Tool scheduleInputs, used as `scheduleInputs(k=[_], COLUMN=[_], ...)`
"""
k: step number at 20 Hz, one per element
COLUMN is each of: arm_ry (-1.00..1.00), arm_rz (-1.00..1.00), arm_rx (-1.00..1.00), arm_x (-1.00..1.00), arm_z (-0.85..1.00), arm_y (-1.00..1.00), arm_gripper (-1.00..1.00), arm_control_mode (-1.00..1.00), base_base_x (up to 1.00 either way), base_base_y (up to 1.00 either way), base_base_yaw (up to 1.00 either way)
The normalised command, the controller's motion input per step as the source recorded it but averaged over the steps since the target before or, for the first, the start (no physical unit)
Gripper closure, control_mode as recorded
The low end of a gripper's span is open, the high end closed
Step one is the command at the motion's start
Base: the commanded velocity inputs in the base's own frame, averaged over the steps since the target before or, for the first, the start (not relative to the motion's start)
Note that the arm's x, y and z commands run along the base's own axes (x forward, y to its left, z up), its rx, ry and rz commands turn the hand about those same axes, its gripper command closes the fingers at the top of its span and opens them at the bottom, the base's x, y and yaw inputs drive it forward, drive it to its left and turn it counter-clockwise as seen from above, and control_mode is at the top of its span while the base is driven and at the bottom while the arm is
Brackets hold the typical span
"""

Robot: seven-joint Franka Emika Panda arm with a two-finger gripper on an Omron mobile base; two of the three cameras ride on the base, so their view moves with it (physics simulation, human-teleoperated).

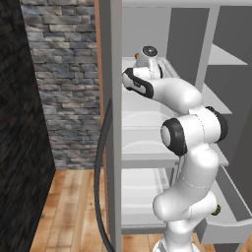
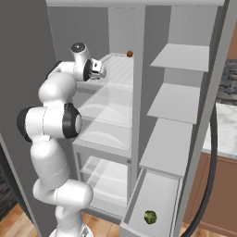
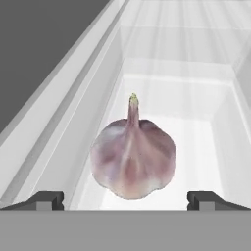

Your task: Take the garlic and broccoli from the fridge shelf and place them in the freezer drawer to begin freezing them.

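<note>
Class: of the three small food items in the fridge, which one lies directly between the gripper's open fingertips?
The garlic, the pale pinkish bulb; the broccoli lies in the freezer drawer.

The white Franka arm with dark joints [image 1: 189, 147] rises from its base in a tall stack of rounded segments, bends at a dark-capped elbow at mid height, then leans up and forward to a second bend near the top. From there the wrist turns so the hand slants down and forward, away from the base. In the right base view the two-finger gripper [image 2: 99, 69] points to the right. In the hand view its two small dark finger tips [image 3: 46, 200] stand wide apart at the bottom, jaws spread, touching nothing.
</note>
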Motion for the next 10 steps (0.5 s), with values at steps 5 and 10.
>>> scheduleInputs(k=[5,10], arm_ry=[0.0,0.0], arm_rz=[0.0,0.0], arm_rx=[0.0,0.0], arm_x=[0.32,0.26], arm_z=[-0.03,-0.06], arm_y=[0.0,0.0], arm_gripper=[-1.0,-1.0], arm_control_mode=[-1.0,-1.0], base_base_x=[0.0,0.0], base_base_y=[0.0,0.0], base_base_yaw=[0.0,0.0])
